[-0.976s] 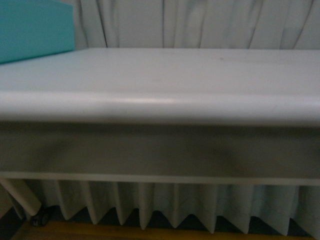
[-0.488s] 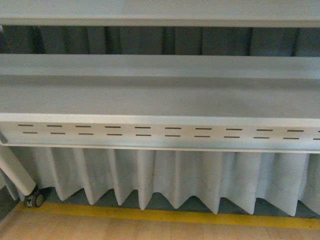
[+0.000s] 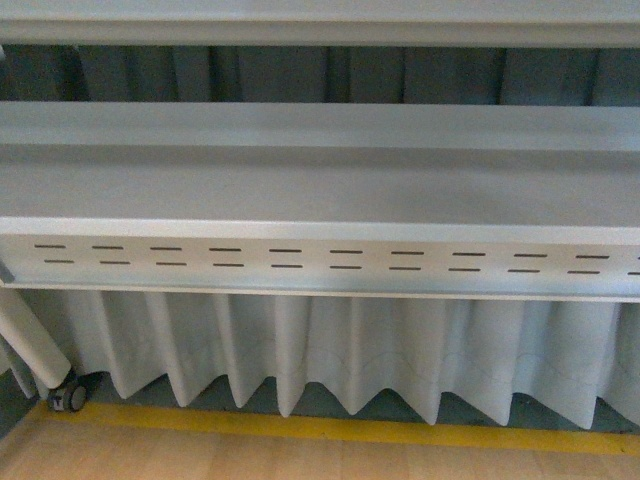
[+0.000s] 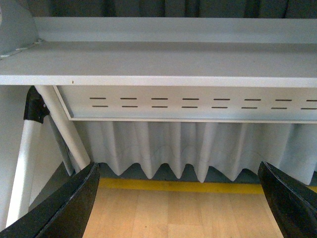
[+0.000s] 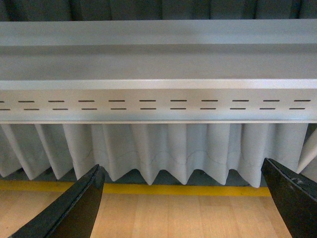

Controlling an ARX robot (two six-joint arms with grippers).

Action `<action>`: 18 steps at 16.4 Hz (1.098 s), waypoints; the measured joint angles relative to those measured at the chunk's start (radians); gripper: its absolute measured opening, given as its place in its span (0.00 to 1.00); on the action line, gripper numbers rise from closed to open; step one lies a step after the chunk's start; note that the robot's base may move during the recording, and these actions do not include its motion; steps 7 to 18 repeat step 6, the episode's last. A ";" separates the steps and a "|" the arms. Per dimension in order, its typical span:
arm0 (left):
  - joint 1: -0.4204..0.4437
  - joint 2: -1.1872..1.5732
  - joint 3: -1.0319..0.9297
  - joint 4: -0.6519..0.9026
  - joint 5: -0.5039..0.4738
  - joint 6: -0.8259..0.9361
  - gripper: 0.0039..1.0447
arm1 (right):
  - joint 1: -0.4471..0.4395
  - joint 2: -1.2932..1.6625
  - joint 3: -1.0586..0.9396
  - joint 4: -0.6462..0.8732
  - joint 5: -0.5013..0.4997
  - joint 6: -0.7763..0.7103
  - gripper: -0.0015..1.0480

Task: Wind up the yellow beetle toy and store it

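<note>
The yellow beetle toy is out of view in all three views. My left gripper [image 4: 181, 206] is open, its black fingers [image 4: 69, 203] spread wide over bare wooden floor with nothing between them. My right gripper [image 5: 183, 208] is open too, its dark fingers [image 5: 74, 208] apart above the floor. Both wrist views look at the underside of a grey table from low down. Neither arm shows in the front view.
A grey table frame with a slotted rail [image 3: 320, 260] spans the front view. A pleated white curtain [image 3: 330, 350] hangs below it. A yellow floor line [image 3: 330, 430] runs over wooden floor. A white table leg with a caster [image 3: 68, 397] stands at the left.
The front view has dropped from the tabletop and a teal box to the table's underside, curtain and floor. Over the last half second it shifted only slightly.
</note>
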 joint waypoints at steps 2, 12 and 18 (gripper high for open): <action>0.000 0.000 0.000 0.000 0.000 0.000 0.94 | 0.000 0.000 0.000 0.000 0.000 0.000 0.94; 0.000 0.000 0.000 0.000 0.000 0.000 0.94 | 0.000 0.000 0.000 0.000 0.000 0.000 0.94; 0.000 0.000 0.000 0.000 0.000 0.000 0.94 | 0.000 0.000 0.000 0.000 0.000 0.000 0.94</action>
